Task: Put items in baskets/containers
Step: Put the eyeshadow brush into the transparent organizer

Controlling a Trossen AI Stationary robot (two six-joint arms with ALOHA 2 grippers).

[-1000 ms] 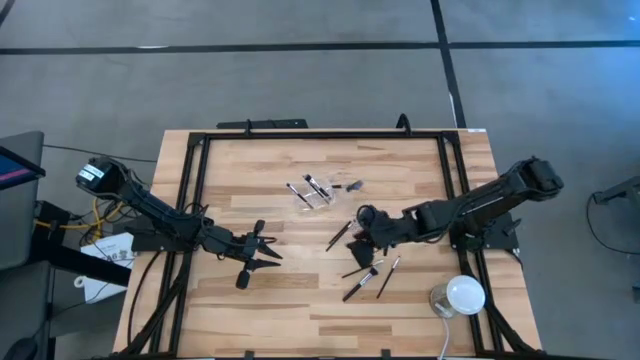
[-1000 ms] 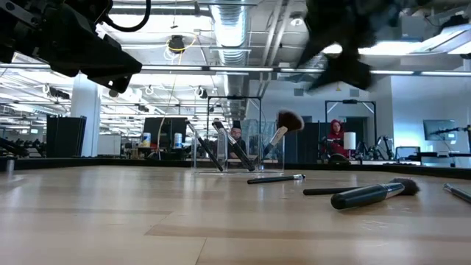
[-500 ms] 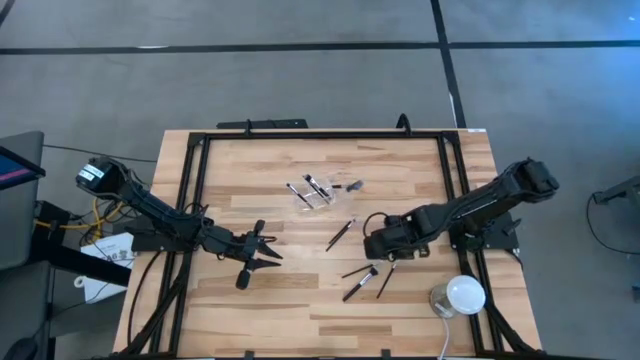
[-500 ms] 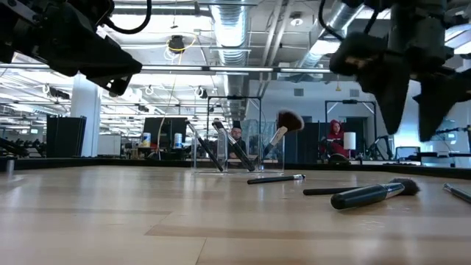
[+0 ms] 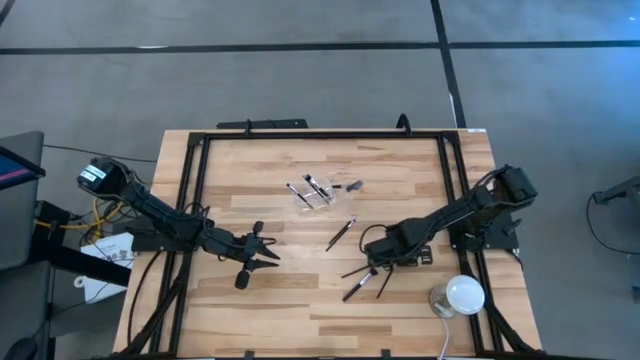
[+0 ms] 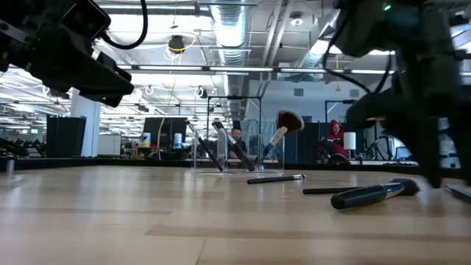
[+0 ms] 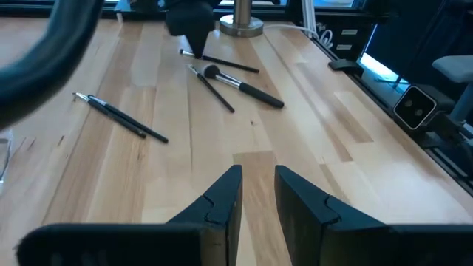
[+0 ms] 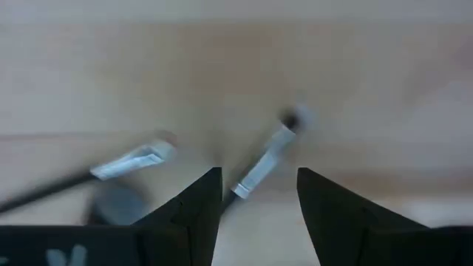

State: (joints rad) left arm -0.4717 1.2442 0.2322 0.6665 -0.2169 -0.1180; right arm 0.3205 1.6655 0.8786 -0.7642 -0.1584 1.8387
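Observation:
The clear plastic container [image 5: 318, 192] stands far of the table's middle with several dark-tipped brushes leaning in it [image 6: 234, 147]. Two slim brushes lie loose near it. Three more brushes [image 5: 360, 278] lie toward the near right. My right gripper [image 5: 369, 262] is open, low over these. In the right wrist view its fingers [image 8: 259, 176] stand on either side of a brush's silver ferrule [image 8: 266, 157]; I see no touch. My left gripper [image 5: 270, 250] is open and empty over the table's left half [image 7: 257, 171].
A white dome-shaped object [image 5: 458, 296] stands at the near right corner. A black frame [image 5: 320, 134] runs round the tabletop. Bare wood lies between the two grippers and along the near edge.
My right gripper has gone toward the table's near edge, away from the container, and down to just above the three brushes at the near right. The brushes have kept still, and the left arm has sunk slightly.

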